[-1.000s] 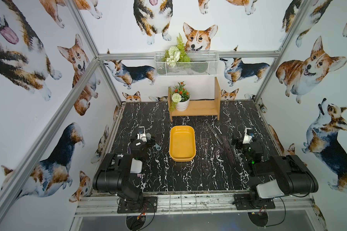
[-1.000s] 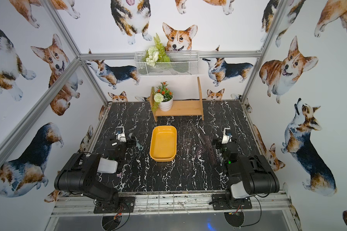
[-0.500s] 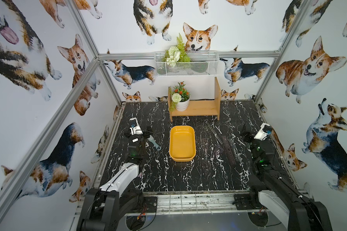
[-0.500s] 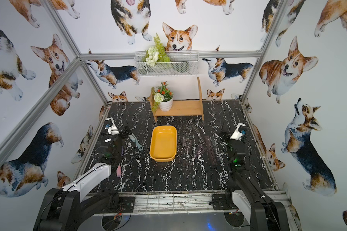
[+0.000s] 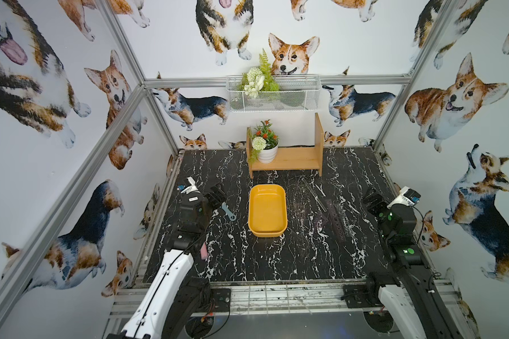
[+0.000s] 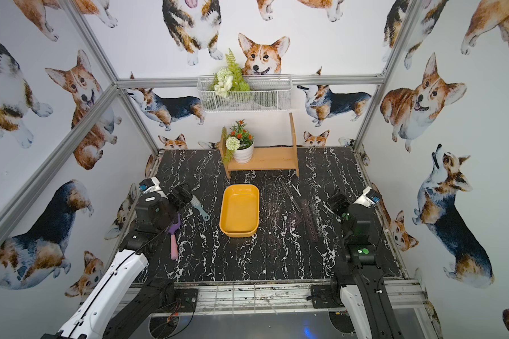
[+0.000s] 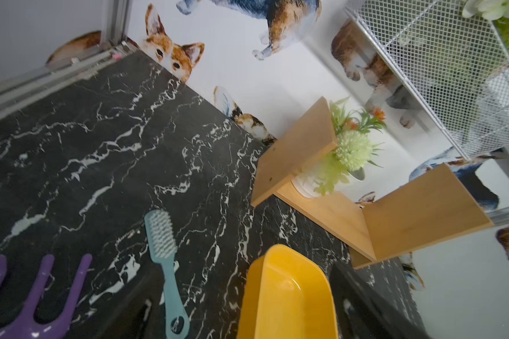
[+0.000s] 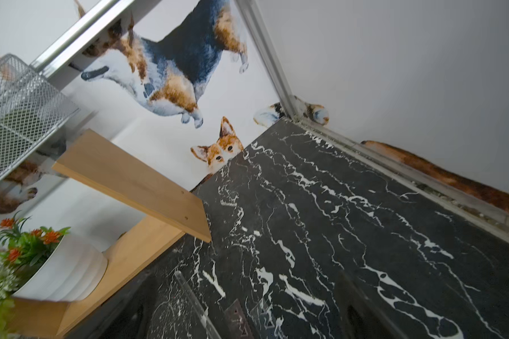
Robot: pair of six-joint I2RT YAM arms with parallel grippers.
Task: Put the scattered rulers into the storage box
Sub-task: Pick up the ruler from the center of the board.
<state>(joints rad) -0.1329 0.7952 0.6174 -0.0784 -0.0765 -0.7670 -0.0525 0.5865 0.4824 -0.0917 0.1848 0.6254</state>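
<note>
Your storage box (image 5: 266, 212) sits empty at the middle of the counter (image 5: 276, 264), long side running near to far. None of the rulers are in it. They all lie flat on the counter to its right, between the box and your right arm. A clear straight ruler (image 5: 314, 192) lies farthest back at a slant. The dark stencil ruler (image 5: 335, 218) with its row of holes is nearer and further right. A faint triangular set square (image 6: 294, 218) lies just left of the stencil ruler; you can hardly make out its edges against the marble.

Your right end effector (image 5: 371, 200) hangs above the counter right of the rulers, apart from them and carrying nothing. In the right wrist view its dark blurred fingers (image 8: 365, 311) stand wide, with the clear ruler (image 8: 195, 305) and stencil ruler (image 8: 238, 320) showing between them.

Your left end effector (image 5: 219, 194) is left of the box, above the head of a teal brush (image 6: 201, 210). It holds nothing. In the left wrist view its fingers (image 7: 373, 308) are also spread wide, framing the brush (image 7: 165, 264) and the box's far end (image 7: 288, 293). A purple rake (image 6: 174, 230) lies on the near left, partly under that arm.

At the far edge a wooden shelf (image 5: 291, 160) carries a potted plant (image 5: 265, 146).
</note>
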